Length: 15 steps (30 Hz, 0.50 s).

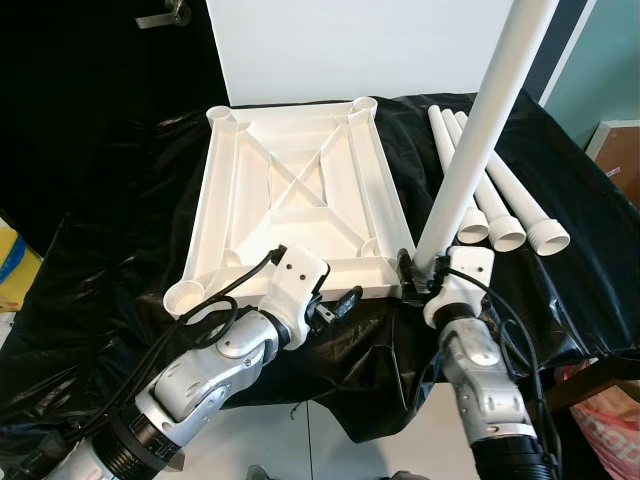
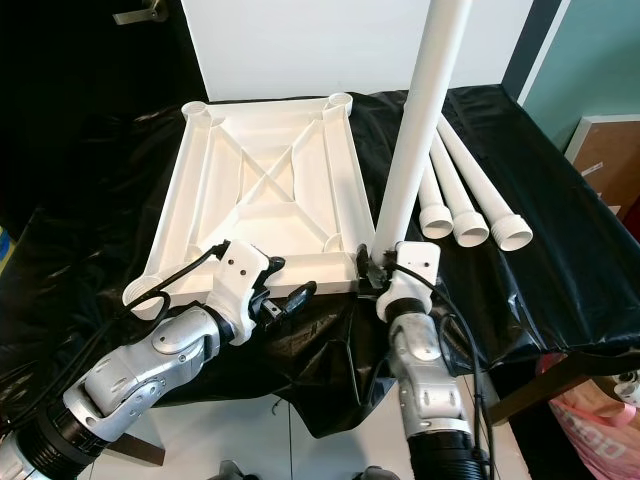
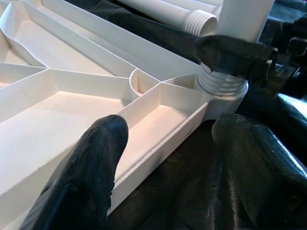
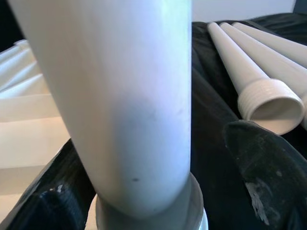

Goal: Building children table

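Black plastic sheeting covers the tabletop (image 1: 120,250). Right tool (image 1: 425,275) is open around one upright white plastic leg (image 1: 480,130), part-threaded into the upturned white ribbed panel's (image 1: 300,190) near corner; left tool (image 1: 335,305), open, hovers beside. Three tapered white legs (image 1: 500,200) await fitting.

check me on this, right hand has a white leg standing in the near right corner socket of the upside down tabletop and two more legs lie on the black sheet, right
Nearly. Three spare legs lie on the black sheet, not two, as the left eye view shows. The rest holds: the right hand has a white leg standing in the near right corner socket of the upside-down tabletop.
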Motion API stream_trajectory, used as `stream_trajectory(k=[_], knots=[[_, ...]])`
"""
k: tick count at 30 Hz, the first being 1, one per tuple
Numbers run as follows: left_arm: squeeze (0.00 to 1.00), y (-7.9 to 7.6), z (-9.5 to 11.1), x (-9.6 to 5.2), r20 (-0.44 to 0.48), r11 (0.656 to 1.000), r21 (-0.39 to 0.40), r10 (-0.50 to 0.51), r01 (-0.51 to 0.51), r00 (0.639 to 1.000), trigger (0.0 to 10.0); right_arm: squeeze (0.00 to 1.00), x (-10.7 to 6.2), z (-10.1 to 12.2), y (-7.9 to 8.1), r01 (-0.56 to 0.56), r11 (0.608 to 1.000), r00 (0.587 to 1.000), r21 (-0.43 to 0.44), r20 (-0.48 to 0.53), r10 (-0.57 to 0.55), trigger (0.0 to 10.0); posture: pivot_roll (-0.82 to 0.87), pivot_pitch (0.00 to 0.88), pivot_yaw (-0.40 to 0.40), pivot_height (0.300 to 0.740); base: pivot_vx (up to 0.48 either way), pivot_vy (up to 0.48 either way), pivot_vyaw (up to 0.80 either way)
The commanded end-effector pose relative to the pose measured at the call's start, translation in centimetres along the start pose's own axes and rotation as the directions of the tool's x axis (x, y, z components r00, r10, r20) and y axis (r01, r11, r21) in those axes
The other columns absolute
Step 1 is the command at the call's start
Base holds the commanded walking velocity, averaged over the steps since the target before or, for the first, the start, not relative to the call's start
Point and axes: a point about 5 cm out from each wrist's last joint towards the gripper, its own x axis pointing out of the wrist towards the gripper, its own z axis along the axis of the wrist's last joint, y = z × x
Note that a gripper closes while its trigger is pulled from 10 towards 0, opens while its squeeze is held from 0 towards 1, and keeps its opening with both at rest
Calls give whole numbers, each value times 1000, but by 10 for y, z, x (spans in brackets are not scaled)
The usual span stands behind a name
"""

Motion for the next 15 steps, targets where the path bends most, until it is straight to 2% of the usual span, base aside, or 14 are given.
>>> stream_trajectory(k=[1,2,5,7,8,10,15], knots=[[0,-19,4,-3,7,939,17,-345,344,939,10000,1000,-4,0,-5,-63,998,998,7,-2,63,10000,-127,76,30,740,0,0,0],[0,-19,4,-3,7,939,17,-345,344,939,10000,1000,-4,0,-5,-63,998,998,7,-2,63,10000,-127,76,30,740,0,0,0],[0,-18,5,-2,12,939,17,-343,342,939,10000,1000,-4,2,-19,-266,963,964,-33,-32,265,10000,-139,82,33,740,0,0,0],[0,-17,5,-1,13,939,17,-342,342,939,10000,1000,-3,2,-21,-306,951,952,-42,-42,304,10000,-139,82,33,740,0,0,0],[0,-17,6,-1,15,940,17,-342,342,940,10000,0,0,2,-22,-361,931,932,-61,-52,358,10000,-141,82,33,740,0,0,0],[0,-17,6,0,18,940,17,-342,341,940,10000,0,4,3,-22,-425,901,905,-81,-67,421,10000,-143,82,36,740,0,0,0],[0,-17,7,1,20,939,17,-343,342,939,10000,0,8,3,-20,-465,881,885,-89,-79,459,10000,-143,81,36,740,0,0,0]])
